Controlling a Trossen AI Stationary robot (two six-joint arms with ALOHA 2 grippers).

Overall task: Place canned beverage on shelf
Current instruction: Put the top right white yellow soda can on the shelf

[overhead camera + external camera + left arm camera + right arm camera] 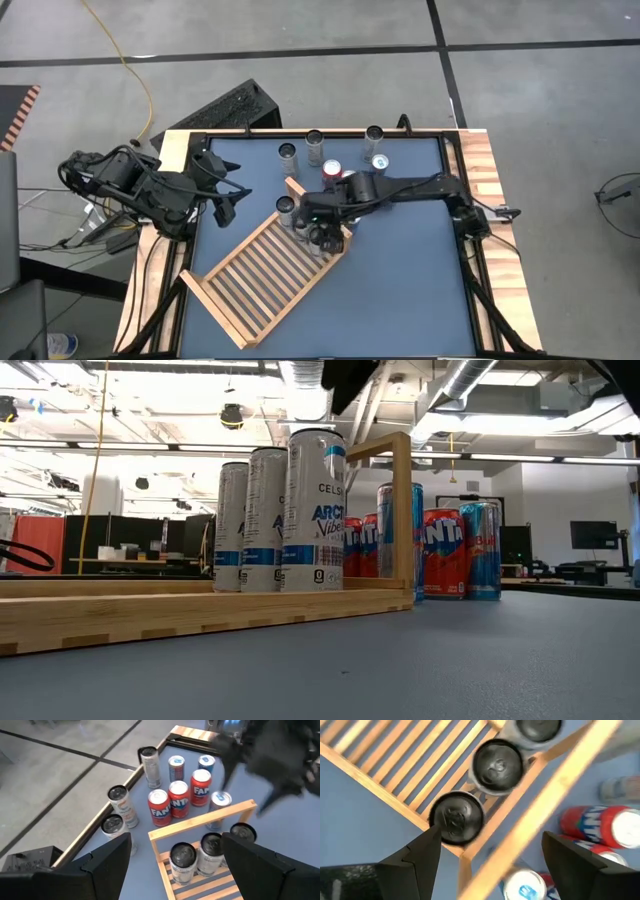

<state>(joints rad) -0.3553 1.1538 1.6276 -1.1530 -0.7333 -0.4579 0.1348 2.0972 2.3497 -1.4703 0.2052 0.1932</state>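
Note:
The shelf is a light wooden slatted rack that lies flat and askew on the blue table. Three tall white cans stand upright on its slats in a row beside its raised end frame. My right gripper hangs open above them, pointing steeply down, with the nearest can's dark top just beyond its fingertips and nothing between its fingers. My left gripper waits open, raised over the table's left side, clear of the shelf.
Loose cans stand behind the shelf's end frame toward the far edge: red Fanta cans, blue cans and slim silver ones. The shelf's near part holds no cans. Open blue tabletop lies to its right.

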